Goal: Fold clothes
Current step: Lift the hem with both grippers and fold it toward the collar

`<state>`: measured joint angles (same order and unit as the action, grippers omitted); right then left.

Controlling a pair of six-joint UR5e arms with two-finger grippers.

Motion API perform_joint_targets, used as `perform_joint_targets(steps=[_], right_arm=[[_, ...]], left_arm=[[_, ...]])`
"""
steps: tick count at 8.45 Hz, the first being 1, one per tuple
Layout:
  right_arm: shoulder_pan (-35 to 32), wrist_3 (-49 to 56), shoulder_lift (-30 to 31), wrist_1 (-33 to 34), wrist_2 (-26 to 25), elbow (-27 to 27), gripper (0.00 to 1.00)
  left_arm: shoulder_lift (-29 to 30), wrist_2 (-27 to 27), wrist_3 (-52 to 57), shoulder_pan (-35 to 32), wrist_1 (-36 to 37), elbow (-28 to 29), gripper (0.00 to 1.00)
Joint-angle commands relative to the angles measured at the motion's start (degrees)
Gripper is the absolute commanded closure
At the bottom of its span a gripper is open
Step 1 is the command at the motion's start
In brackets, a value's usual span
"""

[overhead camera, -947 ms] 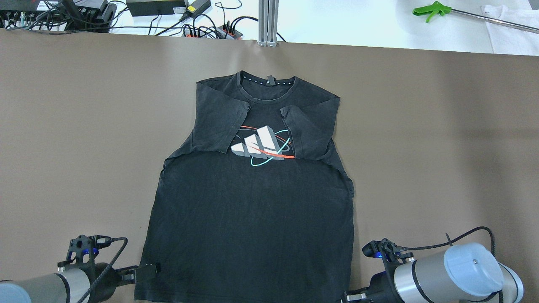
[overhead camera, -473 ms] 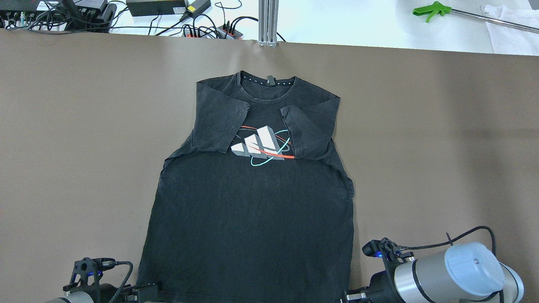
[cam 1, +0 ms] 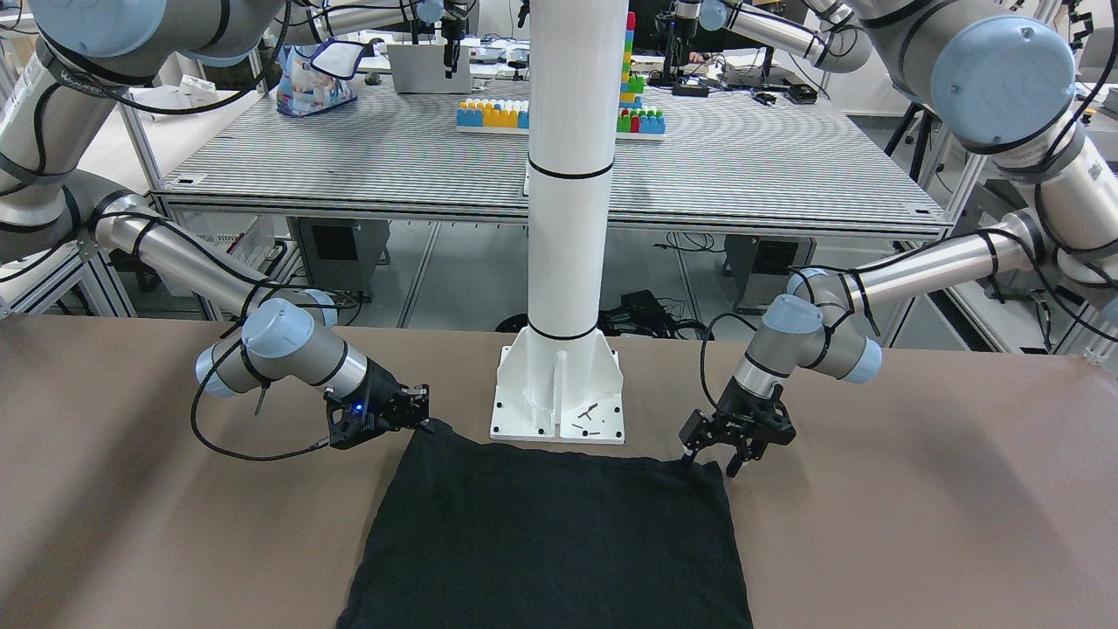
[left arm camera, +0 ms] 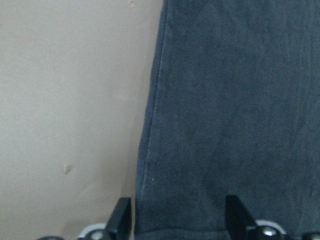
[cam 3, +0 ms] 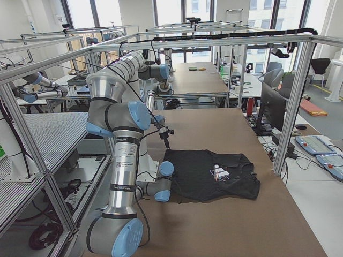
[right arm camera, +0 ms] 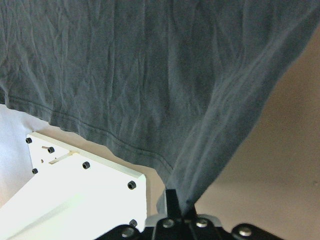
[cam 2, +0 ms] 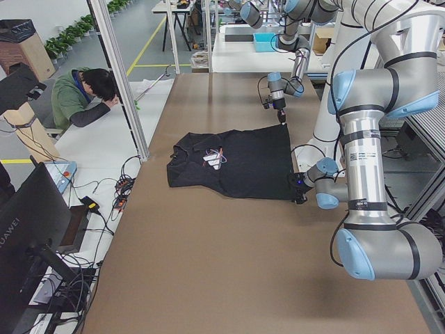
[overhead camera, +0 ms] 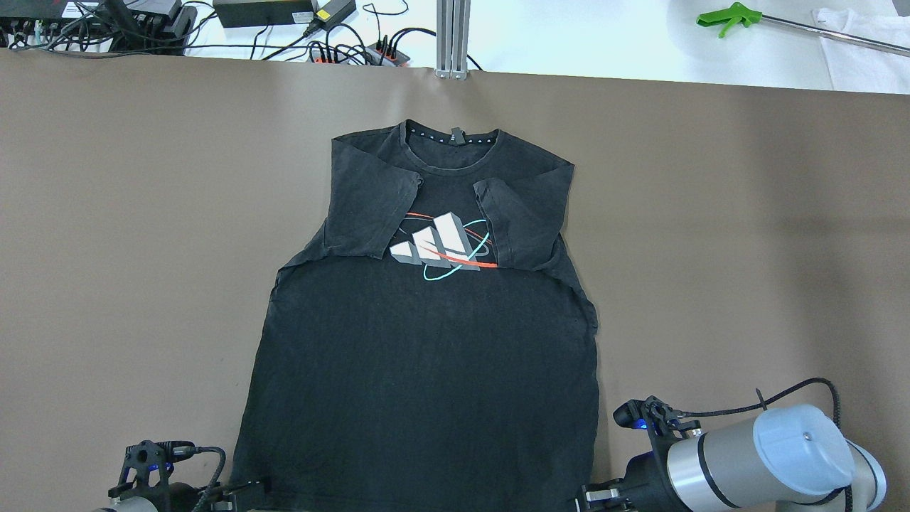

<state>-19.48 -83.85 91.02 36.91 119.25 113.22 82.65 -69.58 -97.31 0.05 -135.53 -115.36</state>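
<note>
Two sleeves already lie folded in on the black shirt, flat on your table. The right fingers pinch one hem corner; the left fingers straddle the other, open. Body folds remain.

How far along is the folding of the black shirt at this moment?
Done: both sleeves lie folded inward over the shirt. In hand: the right gripper pinches one hem corner, tenting the fabric; the left gripper is open astride the other corner. Left: closing it, then probably folding the hem toward the collar.
</note>
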Motion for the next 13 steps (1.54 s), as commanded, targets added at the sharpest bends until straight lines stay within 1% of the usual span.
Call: perform_joint_targets(steps=[1,2,3,4,5,6,7,8,9,10,11,12,13], right_arm=[[-0.5,-0.1,0.0,0.0,0.0,0.6,1.0],[-0.5,-0.1,0.1,0.0,0.4,0.9,1.0],[-1.5,-0.1,0.1,0.0,1.8,1.0,1.0],[-3.0,-0.1,0.1,0.0,4.1,1.5,1.0],[-5.0,0.0,0.1,-0.1,7.1,1.8,1.0],[-7.4,0.0,0.1,-0.7,11.3,2.7,1.0],[-9.9,0.0,0.1,-3.1,16.5,3.1,1.0],[-12.4,-0.5,0.6,-6.5,21.9,3.8,1.0],[-13.9,-4.7,0.4,-9.5,25.8,4.7,1.0],[-14.0,-9.3,0.6,-15.9,28.6,4.8,1.0],[-14.0,-13.9,0.7,-21.0,30.6,5.1,1.0],[-14.0,-18.1,0.8,-26.4,32.3,5.1,1.0],[-13.9,-20.9,0.8,-30.5,33.8,5.1,1.0]], left_arm=[[0.0,0.0,-0.2,0.0,0.0,-0.1,1.0],[0.0,-0.1,-0.2,0.0,0.0,-0.6,1.0],[0.0,-1.0,-0.1,-0.1,-0.1,-0.8,1.0],[-0.2,-1.5,-0.1,-0.3,-0.1,-2.5,1.0],[-0.8,-2.7,0.2,-0.4,-0.1,-5.1,1.0],[-4.0,-5.3,1.1,-0.7,-0.3,-9.8,1.0],[-6.3,-8.0,1.8,-1.2,-1.1,-14.3,1.0],[-6.4,-10.8,2.5,-1.7,-4.1,-16.5,1.0],[-6.2,-11.7,2.5,-1.6,-5.9,-18.0,1.0],[-6.2,-17.1,2.5,-1.8,-7.8,-19.1,1.0],[-6.9,-20.0,3.6,-1.8,-10.2,-20.2,1.0],[-8.5,-23.4,6.9,-1.8,-11.5,-21.4,1.0],[-12.1,-25.4,9.0,-1.8,-14.9,-22.2,1.0]])
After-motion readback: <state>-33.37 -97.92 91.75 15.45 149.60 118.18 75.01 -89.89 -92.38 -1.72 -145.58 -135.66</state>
